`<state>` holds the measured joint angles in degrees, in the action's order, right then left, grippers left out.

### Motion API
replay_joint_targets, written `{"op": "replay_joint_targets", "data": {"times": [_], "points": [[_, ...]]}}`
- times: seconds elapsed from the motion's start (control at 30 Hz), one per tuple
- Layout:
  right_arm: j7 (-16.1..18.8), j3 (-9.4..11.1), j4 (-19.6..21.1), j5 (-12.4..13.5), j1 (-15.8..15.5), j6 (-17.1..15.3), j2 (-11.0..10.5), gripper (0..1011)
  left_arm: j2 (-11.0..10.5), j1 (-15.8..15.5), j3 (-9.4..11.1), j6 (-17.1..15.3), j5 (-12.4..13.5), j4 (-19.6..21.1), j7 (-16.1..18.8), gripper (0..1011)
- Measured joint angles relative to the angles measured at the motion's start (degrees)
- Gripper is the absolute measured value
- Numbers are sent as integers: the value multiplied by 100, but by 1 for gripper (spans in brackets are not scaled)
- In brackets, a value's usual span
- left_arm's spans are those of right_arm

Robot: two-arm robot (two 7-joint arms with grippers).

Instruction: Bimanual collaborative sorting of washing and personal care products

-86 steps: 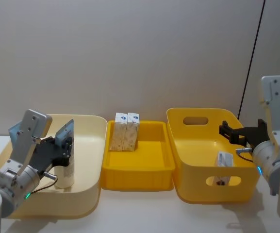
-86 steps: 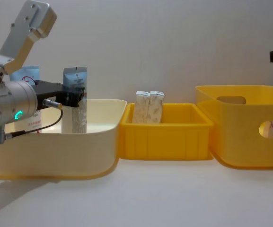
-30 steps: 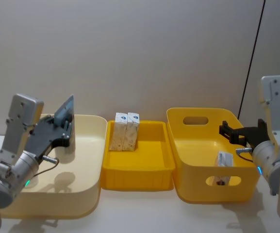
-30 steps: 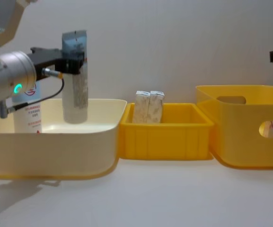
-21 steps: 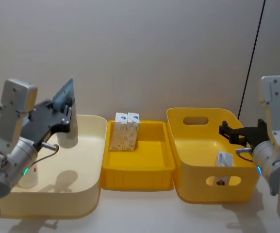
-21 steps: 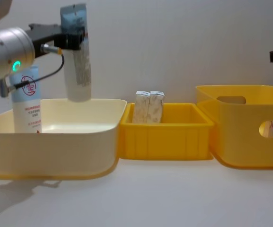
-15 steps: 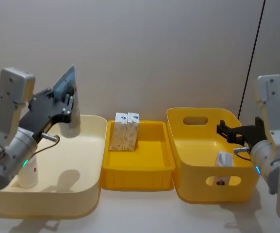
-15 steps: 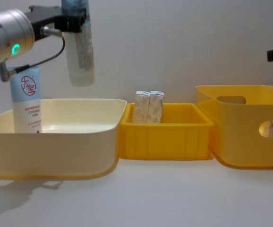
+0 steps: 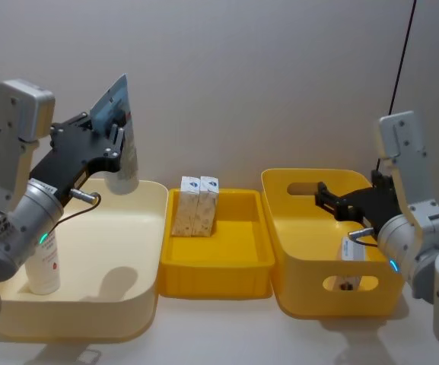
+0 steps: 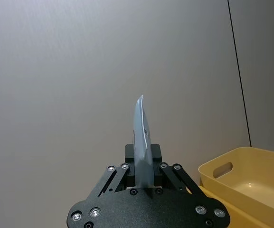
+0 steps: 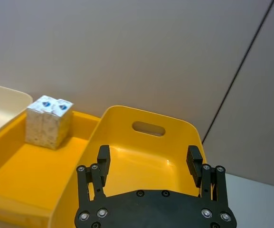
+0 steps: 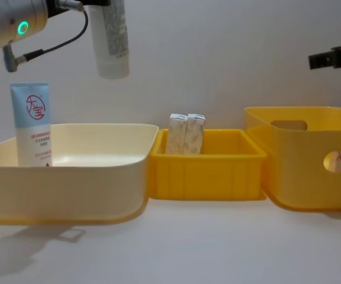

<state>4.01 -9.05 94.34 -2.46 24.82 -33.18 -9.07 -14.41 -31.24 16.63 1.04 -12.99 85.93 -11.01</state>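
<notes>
Left gripper (image 9: 112, 137) clamped on crimped top of squeeze tube (image 9: 125, 171), hanging upright above cream bin (image 9: 154, 228) far rim. Prob. light, soft-walled, slick: grip flat crimp, not body. Right gripper (image 11: 148, 160), jaws apart, hovers well right of that bin

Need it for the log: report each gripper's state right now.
Left gripper: shut on the squeeze tube, high above the cream bin.
Right gripper: open, empty, over the yellow handled bin.

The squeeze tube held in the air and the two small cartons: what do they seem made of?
The squeeze tube: probably soft plastic, slightly glossy; its flat crimped end curves. The cartons: likely matte printed cardboard; sharp folded edges.
</notes>
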Motion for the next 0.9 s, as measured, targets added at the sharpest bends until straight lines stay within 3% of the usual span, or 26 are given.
{"op": "replay_joint_targets", "data": {"times": [0.7,0.9], "points": [[1350,-384,189,389,26,462,-435,1001,135,43,-39,-63,-17,134,-139,191],[1548,-473,118,454,89,567,-488,1001,168,70,-30,-111,27,193,-155,190]]}}
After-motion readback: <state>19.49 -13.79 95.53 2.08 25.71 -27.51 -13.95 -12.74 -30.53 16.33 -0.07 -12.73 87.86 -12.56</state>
